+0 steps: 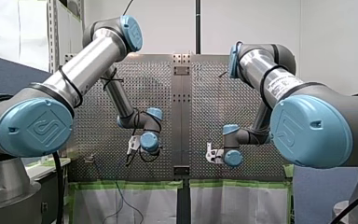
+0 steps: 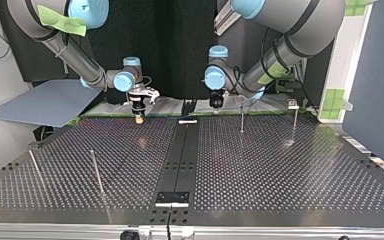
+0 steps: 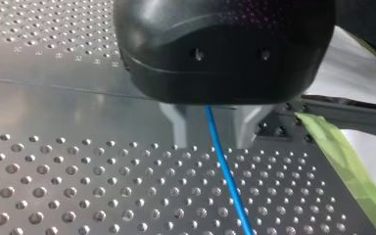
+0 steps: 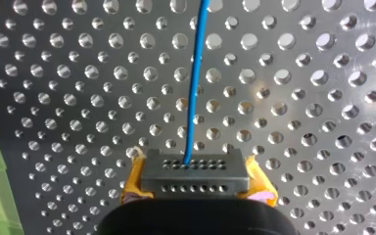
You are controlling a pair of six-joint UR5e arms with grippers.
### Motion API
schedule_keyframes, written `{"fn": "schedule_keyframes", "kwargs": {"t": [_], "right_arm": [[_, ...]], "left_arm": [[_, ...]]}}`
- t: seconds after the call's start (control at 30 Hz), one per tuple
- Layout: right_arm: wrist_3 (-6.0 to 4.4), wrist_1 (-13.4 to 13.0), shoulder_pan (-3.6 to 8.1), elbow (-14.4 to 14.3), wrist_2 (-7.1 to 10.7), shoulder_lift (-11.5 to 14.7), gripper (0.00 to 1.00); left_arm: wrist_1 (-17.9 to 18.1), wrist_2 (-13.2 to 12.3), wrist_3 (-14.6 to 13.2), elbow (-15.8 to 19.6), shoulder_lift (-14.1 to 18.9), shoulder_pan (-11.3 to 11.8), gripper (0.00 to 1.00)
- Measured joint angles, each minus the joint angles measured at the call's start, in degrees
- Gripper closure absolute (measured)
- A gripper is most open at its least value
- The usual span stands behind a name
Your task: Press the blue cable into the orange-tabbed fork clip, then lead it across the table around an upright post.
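Front view first: my left arm (image 1: 74, 77) comes in over the table's left edge, elbow high. The forearm slants down to a wrist turned towards the perforated metal table (image 1: 98, 135). My left gripper (image 1: 130, 150) hangs close above the edge nearest the arms' bases, just left of the black centre strip (image 2: 182, 150).

In the left wrist view its black body shows, the metal fingers (image 3: 181, 129) open on either side of the thin blue cable (image 3: 225, 171). The cable leaves between them and slants away low over the holes. A strip of green tape (image 3: 352, 166) lines the table edge beside it. In the top view a thin upright metal post (image 2: 242, 116) stands near this gripper, by the same edge.

Across the strip now. My right gripper (image 1: 209, 155) sits low near that same edge, wrist folded inward, with my right arm (image 1: 279, 88) bending back over the table's right edge.

In the right wrist view the cable comes out of the grey drilled block (image 4: 196, 174) between the yellow pads (image 4: 134, 178), which are clamped on it. From there it runs straight ahead above the holes. In the front view it is a faint blue line between the two grippers.
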State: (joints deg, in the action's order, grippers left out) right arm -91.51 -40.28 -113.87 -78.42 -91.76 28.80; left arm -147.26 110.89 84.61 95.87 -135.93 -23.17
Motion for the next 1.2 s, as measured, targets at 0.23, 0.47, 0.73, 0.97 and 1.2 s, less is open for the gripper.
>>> {"fn": "schedule_keyframes", "kwargs": {"t": [0.23, 0.47, 0.73, 0.97, 1.2], "right_arm": [[0.00, 0.01, 0.00, 0.02, 0.00, 0.00, 1.00], [0.01, 0.02, -0.01, 0.03, 0.00, 0.00, 1.00], [0.65, 0.64, -0.01, 0.03, 0.14, 0.12, 1.00], [1.11, 1.72, -0.21, -0.45, 0.19, 2.34, 1.00], [1.02, 2.67, -0.02, -1.58, 0.32, 6.26, 1.00]], "left_arm": [[-0.10, 1.33, -1.07, -0.07, -0.05, -0.35, 1.00], [-0.22, 1.22, 0.16, -0.09, -0.07, -0.33, 1.00], [-0.15, -1.00, 2.10, -0.81, -0.07, -0.52, 1.00], [-0.29, -2.40, 5.21, -2.48, -0.01, -1.36, 1.00], [-0.55, -2.53, 8.07, -3.98, 0.05, -2.63, 1.00]]}}
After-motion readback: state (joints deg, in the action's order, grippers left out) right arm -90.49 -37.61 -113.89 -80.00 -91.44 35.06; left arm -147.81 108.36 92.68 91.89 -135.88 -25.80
